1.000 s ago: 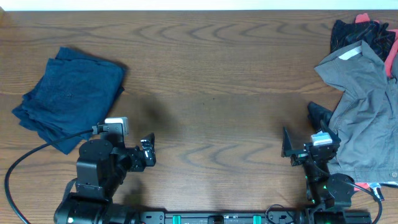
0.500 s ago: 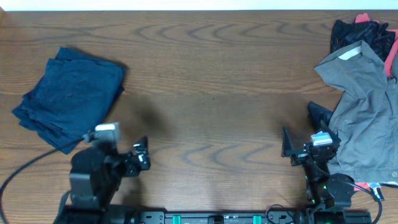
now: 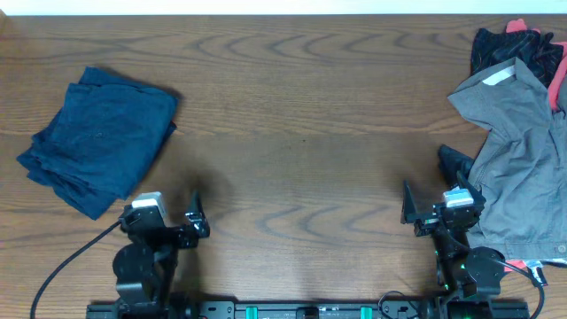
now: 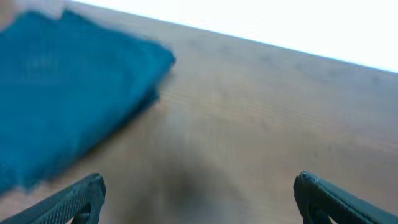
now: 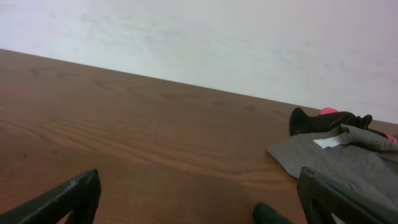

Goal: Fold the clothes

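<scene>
Clothes (image 3: 523,177) lie at both ends of the table (image 3: 301,106): a folded navy garment (image 3: 97,137) at the left, a grey collared shirt (image 3: 514,133) spread loose at the right edge, black and coral-red items (image 3: 518,44) bunched just beyond its collar. Left claw (image 4: 199,190) gapes wide near the navy garment, right claw (image 5: 199,186) wide just beside the shirt, both empty

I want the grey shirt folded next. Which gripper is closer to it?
Right. The right gripper sits open just beside the grey shirt, one finger close to its edge. The left gripper is far across the table, near the folded navy garment.
</scene>
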